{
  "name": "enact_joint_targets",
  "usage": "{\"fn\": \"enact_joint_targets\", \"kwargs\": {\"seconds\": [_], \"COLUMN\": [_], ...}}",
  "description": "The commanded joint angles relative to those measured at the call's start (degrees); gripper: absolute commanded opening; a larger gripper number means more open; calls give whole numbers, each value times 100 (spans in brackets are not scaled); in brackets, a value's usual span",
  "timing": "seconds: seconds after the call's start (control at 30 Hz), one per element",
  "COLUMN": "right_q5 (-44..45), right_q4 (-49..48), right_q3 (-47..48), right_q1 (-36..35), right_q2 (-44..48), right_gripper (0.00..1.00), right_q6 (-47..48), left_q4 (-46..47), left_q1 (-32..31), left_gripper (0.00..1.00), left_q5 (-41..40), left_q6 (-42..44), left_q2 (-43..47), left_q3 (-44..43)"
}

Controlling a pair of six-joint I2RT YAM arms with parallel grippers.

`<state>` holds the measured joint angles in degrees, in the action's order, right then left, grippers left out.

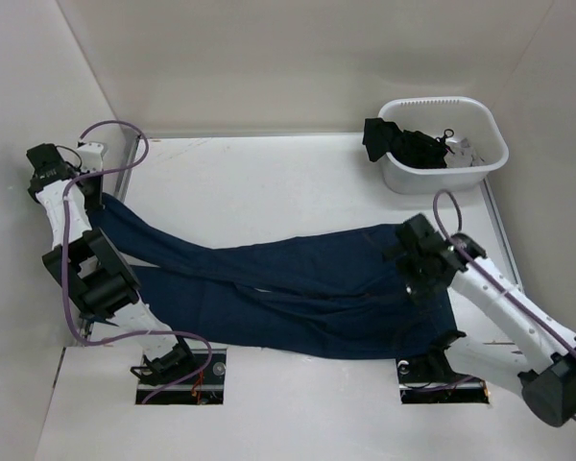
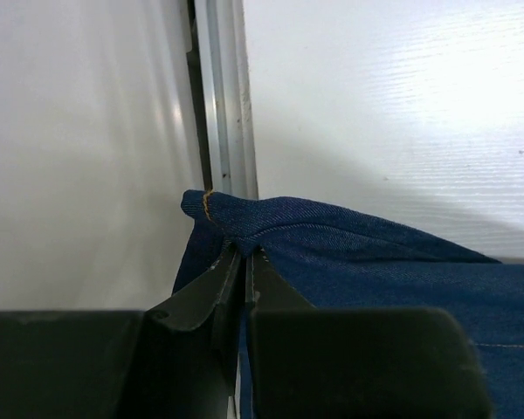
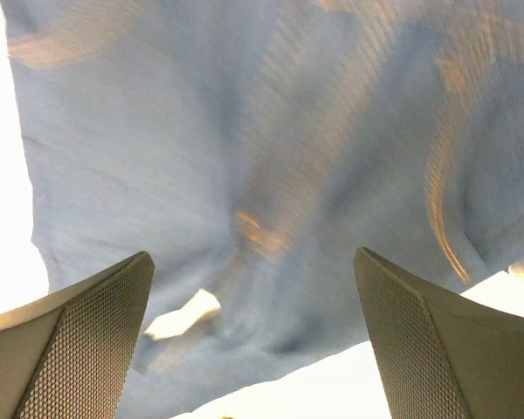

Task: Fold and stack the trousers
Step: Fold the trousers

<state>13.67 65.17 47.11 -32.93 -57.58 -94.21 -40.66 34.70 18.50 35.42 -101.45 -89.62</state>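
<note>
1. One pair of trousers point(image 1: 298, 288) lies spread across the middle of the table point(image 1: 269, 182). The waist end is at the right of the top view and the two legs run away to the left. You are at the opening step, I judge: laying out and taking hold, with no fold made yet.
2. Your left gripper point(image 2: 242, 262) is clamped on the hem of the upper leg. Its jaws are pressed together on a pinch of denim at the far left, close to the side wall.
3. Your right gripper point(image 3: 251, 255) hangs over the waist end with its jaws wide apart and nothing between them.
4. Next, you probably need to bring the right jaws down onto a waist edge and close them. Both ends could then be lifted and carried over together. Take both layers, or the fold will likely drag.
5. The cloth is dark navy denim, slightly rumpled, with orange stitching on the hem in the left wrist view. The right wrist view is blurred and washed pale, so you cannot read the seams there.
6. A white basket point(image 1: 490, 158) holding a black garment point(image 1: 403, 144) sits well apart at the upper right.
</note>
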Motion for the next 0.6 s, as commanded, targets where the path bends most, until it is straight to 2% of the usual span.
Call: {"fn": "enact_joint_targets", "kwargs": {"seconds": [0.0, 0.07, 0.1, 0.17, 0.3, 0.43, 0.57], "right_q5": [865, 699, 655, 724, 1541, 1586, 1481], "right_q4": [-299, -1003, -1206, -1532, -1867, -1990, -2026], "right_q3": [789, 1044, 1159, 1370, 2159, 3083, 3401], "right_q1": [842, 1353, 1520, 1776, 1865, 1865, 2154], "right_q2": [-681, -1323, -1622, -2211, -3537, -4532, -5025], "right_gripper": [100, 100, 100, 100, 100, 100, 100], "right_q6": [2540, 3704, 3874, 4033, 4691, 5272, 5396], "left_q4": [85, 85, 85, 85, 85, 85, 85], "left_q1": [-116, -125, -125, -125, -125, -125, -64], "left_gripper": [1, 1, 1, 1, 1, 1, 2], "left_q5": [154, 136, 136, 127, 127, 127, 84], "left_q6": [123, 106, 106, 88, 53, 18, 26], "left_q2": [257, 240, 240, 240, 257, 249, 240], "left_q3": [6, 15, 33, 59, 112, 147, 156]}}
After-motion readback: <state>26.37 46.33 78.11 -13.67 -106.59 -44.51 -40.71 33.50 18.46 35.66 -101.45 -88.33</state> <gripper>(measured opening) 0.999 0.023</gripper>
